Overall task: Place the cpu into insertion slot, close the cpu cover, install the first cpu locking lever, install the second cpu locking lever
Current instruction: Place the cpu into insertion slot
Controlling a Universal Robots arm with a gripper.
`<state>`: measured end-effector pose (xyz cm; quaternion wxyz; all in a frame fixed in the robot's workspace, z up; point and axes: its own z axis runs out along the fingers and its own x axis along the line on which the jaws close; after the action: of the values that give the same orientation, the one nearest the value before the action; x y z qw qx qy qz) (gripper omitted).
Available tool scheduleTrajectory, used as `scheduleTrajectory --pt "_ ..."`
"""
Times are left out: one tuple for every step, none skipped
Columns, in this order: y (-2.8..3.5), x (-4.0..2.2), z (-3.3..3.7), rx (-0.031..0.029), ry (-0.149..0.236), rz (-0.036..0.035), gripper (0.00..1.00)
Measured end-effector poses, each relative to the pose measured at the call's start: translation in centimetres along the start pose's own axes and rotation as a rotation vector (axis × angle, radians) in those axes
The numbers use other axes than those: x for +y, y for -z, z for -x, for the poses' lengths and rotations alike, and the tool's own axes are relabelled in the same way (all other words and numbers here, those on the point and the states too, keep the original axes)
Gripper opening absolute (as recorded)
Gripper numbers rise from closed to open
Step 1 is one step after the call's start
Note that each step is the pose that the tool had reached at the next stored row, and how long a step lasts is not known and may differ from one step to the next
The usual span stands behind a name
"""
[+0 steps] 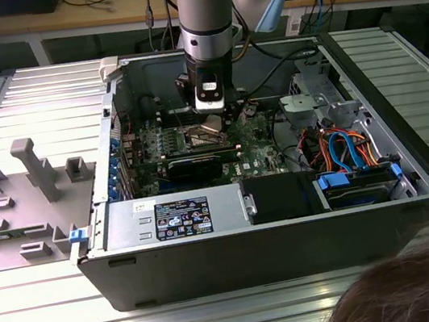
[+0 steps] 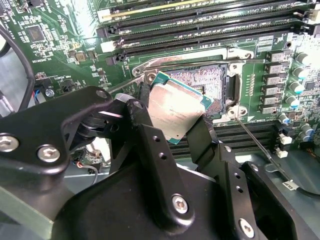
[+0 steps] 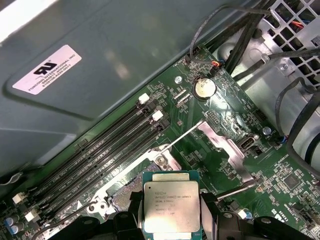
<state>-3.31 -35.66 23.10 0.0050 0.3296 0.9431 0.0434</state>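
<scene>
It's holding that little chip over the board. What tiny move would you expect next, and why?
Probably a slight levelling and lowering of the cpu toward the insertion slot. The gripper is shut on the cpu, which hangs tilted over one corner of the slot. Bare contacts show beside it, so it does not look seated.

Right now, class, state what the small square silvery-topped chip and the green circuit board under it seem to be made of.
The small square silvery-topped chip: likely metal lid, brushed matt sheen, on a green laminate edge. The green circuit board: probably lacquered fibreglass laminate, glossy with soldered parts.
</scene>
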Motion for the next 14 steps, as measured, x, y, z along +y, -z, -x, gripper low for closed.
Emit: scheduleTrajectory --pt "0.00 0.00 0.00 -0.0002 -0.002 0.0000 0.55" --pt "0.00 0.00 0.00 -0.0005 -0.006 0.0002 0.55" --pt "0.00 0.00 0.00 -0.0007 -0.008 0.0001 0.55" --pt "0.00 0.00 0.00 -0.0008 -0.009 0.0001 0.55" --pt "0.00 0.00 0.00 -0.0009 -0.011 0.0002 0.55" --pt "0.00 0.00 0.00 -0.0011 -0.013 0.0002 0.55" --pt "0.00 0.00 0.00 -0.0013 -0.014 0.0003 0.55" --pt "0.00 0.00 0.00 -0.0014 -0.016 0.0003 0.55" --pt "0.00 0.00 0.00 -0.0015 -0.018 0.0003 0.55" --pt "0.00 0.00 0.00 -0.0017 -0.019 0.0004 0.55" --pt "0.00 0.00 0.00 -0.0019 -0.022 0.0004 0.55" --pt "0.00 0.00 0.00 -0.0021 -0.024 0.0005 0.55" --pt "0.00 0.00 0.00 -0.0023 -0.027 0.0005 0.55" --pt "0.00 0.00 0.00 -0.0024 -0.028 0.0005 0.55"
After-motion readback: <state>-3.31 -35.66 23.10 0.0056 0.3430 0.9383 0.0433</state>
